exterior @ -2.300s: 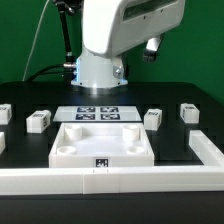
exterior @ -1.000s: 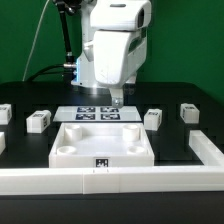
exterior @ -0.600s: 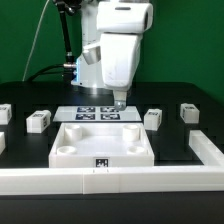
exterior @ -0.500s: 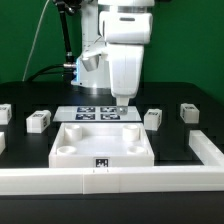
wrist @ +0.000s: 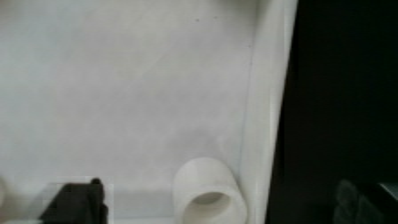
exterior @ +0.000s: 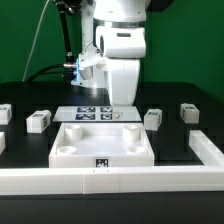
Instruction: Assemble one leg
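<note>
Over the far edge of the plate (exterior: 100, 148), the gripper (exterior: 123, 104) hangs from the arm's glossy white, rounded casing, low and close to the marker board (exterior: 90, 113). The exterior view shows its fingertips just below the casing. In the wrist view the gripper (wrist: 219, 200) shows one dark, blocky finger (wrist: 75, 200) at one side, and the other is only faintly seen against the black at the opposite side. The jaws stand wide apart and grip nothing.

Between them, below, lies the plate (wrist: 125, 90), a smooth, matte white plastic surface with a paler raised edge. It also has one round socket (wrist: 210, 195), a short tube with a hollow mouth.

From the exterior view the plate is a large flat square with a low wall, round sockets in its corners and a small black-and-white tag on its front wall. It lies on the matte black table (exterior: 180, 140).

No leg is held. The nearest leg (exterior: 153, 118), a small boxy white block, stands on the table just off the plate's far corner on the exterior view's right, near the gripper but apart from it. A second leg (exterior: 189, 112) stands further to that side. A third leg (exterior: 38, 121) and a fourth leg (exterior: 3, 114) stand on the exterior view's left. A white angled rail (exterior: 60, 180) runs along the front and up the exterior view's right.
</note>
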Motion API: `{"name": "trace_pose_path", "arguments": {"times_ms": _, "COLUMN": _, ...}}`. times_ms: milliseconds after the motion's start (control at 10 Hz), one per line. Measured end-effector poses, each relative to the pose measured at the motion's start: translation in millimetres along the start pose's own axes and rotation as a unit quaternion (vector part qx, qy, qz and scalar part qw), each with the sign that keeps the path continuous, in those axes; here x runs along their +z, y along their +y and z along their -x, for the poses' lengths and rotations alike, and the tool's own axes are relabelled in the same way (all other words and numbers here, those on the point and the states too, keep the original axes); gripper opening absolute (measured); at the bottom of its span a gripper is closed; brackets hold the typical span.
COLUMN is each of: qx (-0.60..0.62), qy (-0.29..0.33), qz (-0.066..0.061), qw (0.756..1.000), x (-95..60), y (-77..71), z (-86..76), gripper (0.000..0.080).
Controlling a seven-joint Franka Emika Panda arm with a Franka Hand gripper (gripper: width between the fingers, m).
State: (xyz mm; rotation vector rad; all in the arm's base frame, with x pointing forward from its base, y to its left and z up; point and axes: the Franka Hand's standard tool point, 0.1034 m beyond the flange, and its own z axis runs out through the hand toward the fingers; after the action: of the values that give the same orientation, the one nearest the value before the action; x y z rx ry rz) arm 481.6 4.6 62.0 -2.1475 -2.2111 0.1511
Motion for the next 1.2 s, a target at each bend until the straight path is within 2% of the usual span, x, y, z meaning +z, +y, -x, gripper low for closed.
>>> {"name": "trace_pose_path", "arguments": {"times_ms": 200, "qx": -0.001, "qy": 0.001, "qz": 0.001, "qw": 1.000, "x": 2.0, "y": -0.4, "z": 0.5, "gripper": 0.0650}}
{"name": "trace_pose_path", "arguments": {"times_ms": 400, "qx": 0.002, "qy": 0.010, "qz": 0.018, "qw": 1.000, "x": 24.4, "y": -11.2, "z": 7.6, "gripper": 0.0650}}
{"name": "trace_pose_path", "arguments": {"times_ms": 500, "qx": 0.006, "qy": 0.013, "qz": 0.023, "qw": 1.000, "x": 31.9, "y": -17.3, "z": 8.6, "gripper": 0.0650}}
{"name": "trace_pose_path", "arguments": {"times_ms": 700, "qx": 0.011, "qy": 0.017, "qz": 0.016, "qw": 1.000, "x": 46.6, "y": -20.9, "z": 11.8, "gripper": 0.0650}}
{"name": "trace_pose_path", "arguments": {"times_ms": 900, "qx": 0.016, "qy": 0.021, "qz": 0.019, "qw": 0.999, "x": 56.4, "y": -22.2, "z": 14.1, "gripper": 0.0650}}
{"name": "trace_pose_path", "arguments": {"times_ms": 1200, "qx": 0.020, "qy": 0.021, "qz": 0.016, "qw": 0.999, "x": 58.2, "y": -22.3, "z": 16.0, "gripper": 0.0638}}
